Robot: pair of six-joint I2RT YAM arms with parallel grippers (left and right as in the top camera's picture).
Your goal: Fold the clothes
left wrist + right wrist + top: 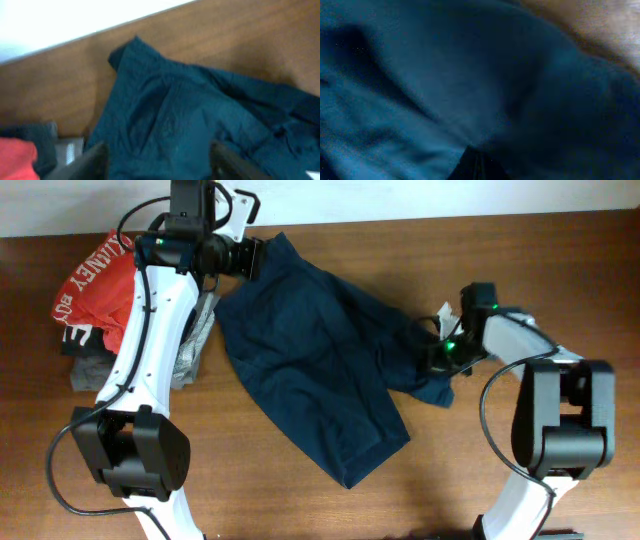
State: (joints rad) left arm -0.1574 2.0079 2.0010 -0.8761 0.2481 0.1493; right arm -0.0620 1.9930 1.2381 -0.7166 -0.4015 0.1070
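Navy garment: plain dark cloth lying crumpled and spread over the middle of the wooden table. One corner points toward the far edge. A broad lobe reaches toward the near edge. The right side is bunched and doubled over.

Right gripper: sits at the garment's right edge, clenched on a bunch of the cloth. In the right wrist view the creases run in to the closed fingertips. Navy cloth fills nearly the whole view, with only a strip of bare table at the upper right.

Left gripper: is above the garment's far-left corner, released. In the left wrist view its fingers stand wide apart with the cloth spread beneath and between them, and nothing is clamped. The tips do not touch the cloth.

Grey garment: light grey, just beside the navy garment's left edge and partly covered by the left arm.

Red garment: has white lettering and is heaped at the table's far-left part, on the other side of the left arm from the navy garment.

Dark grey cloth: lies just nearer than the red garment, touching it.

In the way: the left arm's white link slants over the grey and red garments. It stands between them and the navy one.
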